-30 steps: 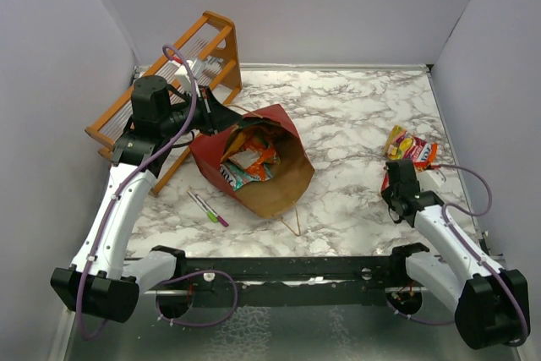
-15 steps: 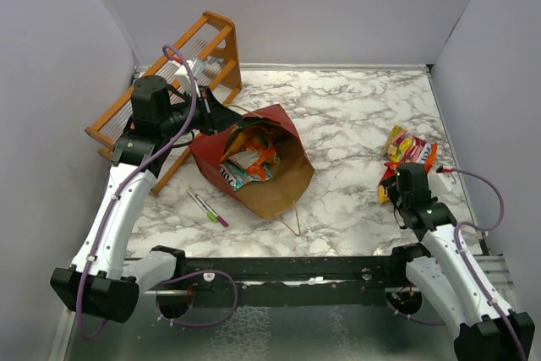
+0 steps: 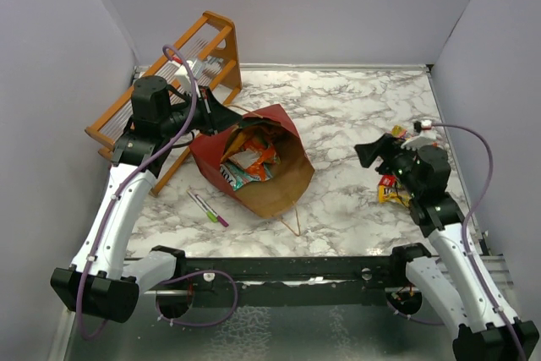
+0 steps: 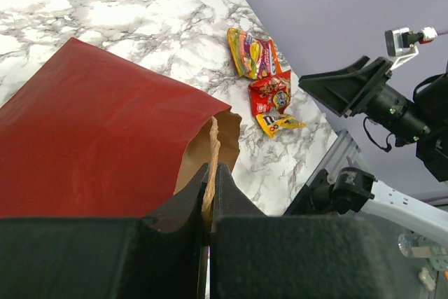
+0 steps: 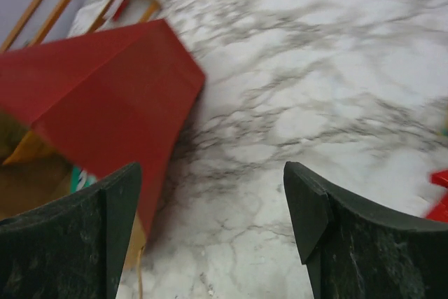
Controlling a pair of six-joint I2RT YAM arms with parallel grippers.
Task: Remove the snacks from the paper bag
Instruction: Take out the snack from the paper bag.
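Note:
The paper bag [image 3: 286,185] lies on its side left of centre, dark red outside, its brown mouth facing the front. Several snacks [image 3: 248,163] fill that mouth. My left gripper [image 3: 221,115] is shut on the bag's tan twisted handle [image 4: 212,138] at the rim, as the left wrist view shows [image 4: 212,170]. Three snacks [image 4: 271,93] lie on the marble at the right, partly hidden under my right arm from above [image 3: 394,195]. My right gripper [image 3: 368,154] hovers open and empty over bare marble, pointing at the bag [image 5: 105,89], its jaws wide apart [image 5: 210,173].
An orange wooden rack [image 3: 173,82] stands at the back left behind the left arm. A green and a pink marker [image 3: 209,208] lie in front of the bag. Purple walls close in three sides; a black rail [image 3: 296,270] runs along the front edge.
My right gripper has opened, risen from the snack pile at the right and swung left toward the bag. The left arm and the bag have stayed still.

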